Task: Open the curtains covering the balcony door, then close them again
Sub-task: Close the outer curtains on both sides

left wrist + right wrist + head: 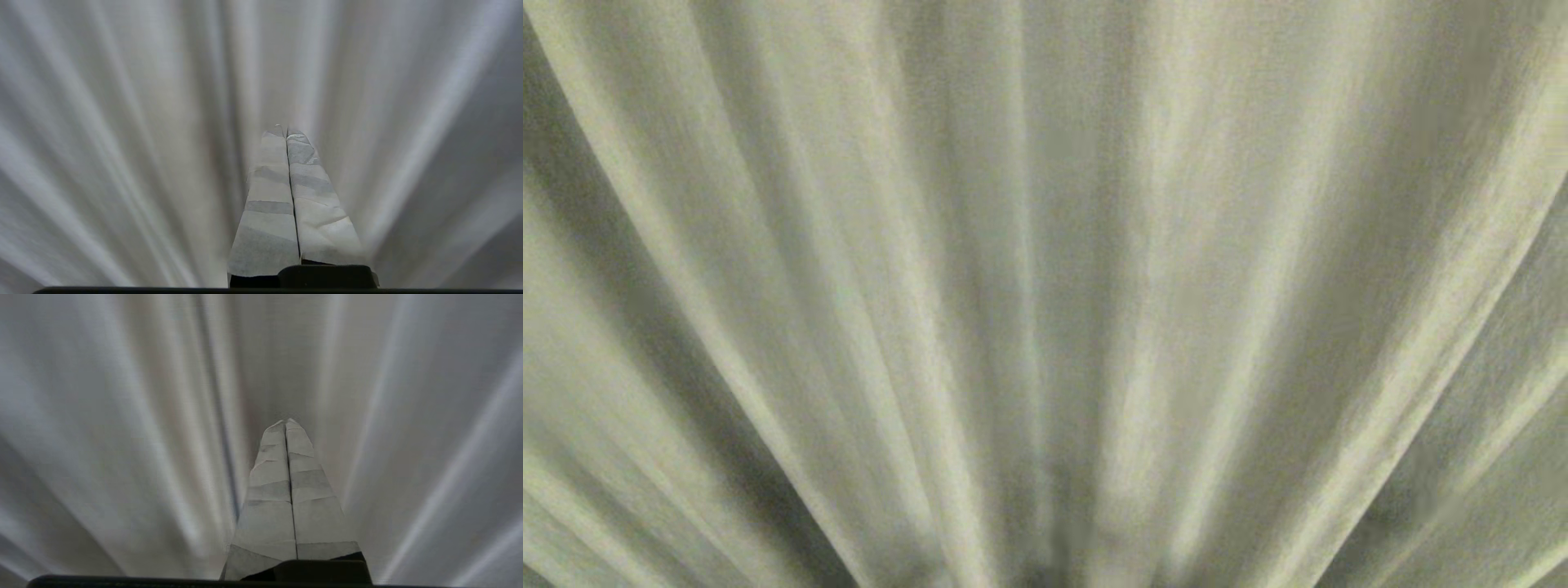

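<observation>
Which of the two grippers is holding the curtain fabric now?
Neither. The left gripper and the right gripper are both shut on nothing, with the curtains hanging beyond their tips.

The curtains point(1045, 294) are matt woven cloth, grey-green, with a fine grainy weave over soft pleats. Ahead of the left gripper point(286, 131) the cloth looks paler and smoother. Its fingers point(269, 196) are wrapped in matt, creased, papery tape in overlapping bands; the right gripper point(286, 422) has the same wrapping, above a smooth black base.
</observation>
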Available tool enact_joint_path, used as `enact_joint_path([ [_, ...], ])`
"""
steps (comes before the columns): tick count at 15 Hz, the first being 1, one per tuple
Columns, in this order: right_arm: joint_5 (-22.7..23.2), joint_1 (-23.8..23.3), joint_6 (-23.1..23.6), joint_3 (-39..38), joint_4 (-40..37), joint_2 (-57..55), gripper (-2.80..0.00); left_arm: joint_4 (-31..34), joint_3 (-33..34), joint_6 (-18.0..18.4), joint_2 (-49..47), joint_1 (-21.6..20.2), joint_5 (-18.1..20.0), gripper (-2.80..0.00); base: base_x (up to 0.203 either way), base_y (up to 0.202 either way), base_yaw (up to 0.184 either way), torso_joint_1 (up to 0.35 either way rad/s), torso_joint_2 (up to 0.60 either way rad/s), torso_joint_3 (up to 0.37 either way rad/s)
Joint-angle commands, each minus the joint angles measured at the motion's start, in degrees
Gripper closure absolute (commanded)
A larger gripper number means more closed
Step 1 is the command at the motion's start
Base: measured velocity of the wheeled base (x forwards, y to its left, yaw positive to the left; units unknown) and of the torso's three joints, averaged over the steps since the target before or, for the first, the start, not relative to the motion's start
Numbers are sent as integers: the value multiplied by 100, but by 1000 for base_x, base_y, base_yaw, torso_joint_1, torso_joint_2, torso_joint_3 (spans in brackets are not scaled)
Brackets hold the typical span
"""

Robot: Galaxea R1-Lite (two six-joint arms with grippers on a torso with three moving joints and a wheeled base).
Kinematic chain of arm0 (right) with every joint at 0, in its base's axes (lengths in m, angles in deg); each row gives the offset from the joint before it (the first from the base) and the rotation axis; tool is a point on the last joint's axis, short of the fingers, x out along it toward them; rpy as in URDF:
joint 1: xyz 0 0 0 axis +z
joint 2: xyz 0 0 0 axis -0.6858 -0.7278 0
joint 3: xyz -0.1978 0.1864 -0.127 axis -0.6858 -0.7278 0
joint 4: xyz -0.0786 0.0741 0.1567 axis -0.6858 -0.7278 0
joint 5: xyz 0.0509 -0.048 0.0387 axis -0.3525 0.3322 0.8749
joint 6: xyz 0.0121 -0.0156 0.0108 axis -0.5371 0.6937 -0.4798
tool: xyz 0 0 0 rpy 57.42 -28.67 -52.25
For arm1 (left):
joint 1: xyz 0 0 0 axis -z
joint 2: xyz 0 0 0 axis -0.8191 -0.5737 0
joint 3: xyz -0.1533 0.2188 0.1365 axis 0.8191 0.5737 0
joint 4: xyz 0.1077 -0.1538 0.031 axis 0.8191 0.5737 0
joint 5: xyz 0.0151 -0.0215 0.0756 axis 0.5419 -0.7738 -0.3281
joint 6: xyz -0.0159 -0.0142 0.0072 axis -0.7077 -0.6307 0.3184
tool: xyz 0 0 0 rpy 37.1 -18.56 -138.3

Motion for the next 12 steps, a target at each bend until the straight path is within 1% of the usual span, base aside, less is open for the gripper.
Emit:
enact_joint_path([
  [1,-1,1,-1,0,3,0,0,1,-2,-1,10,-1,9,0,0,-195,3,2,7,6],
  [12,-1,1,-1,0,3,0,0,1,7,-1,10,-1,9,0,0,-192,3,3,2,3],
])
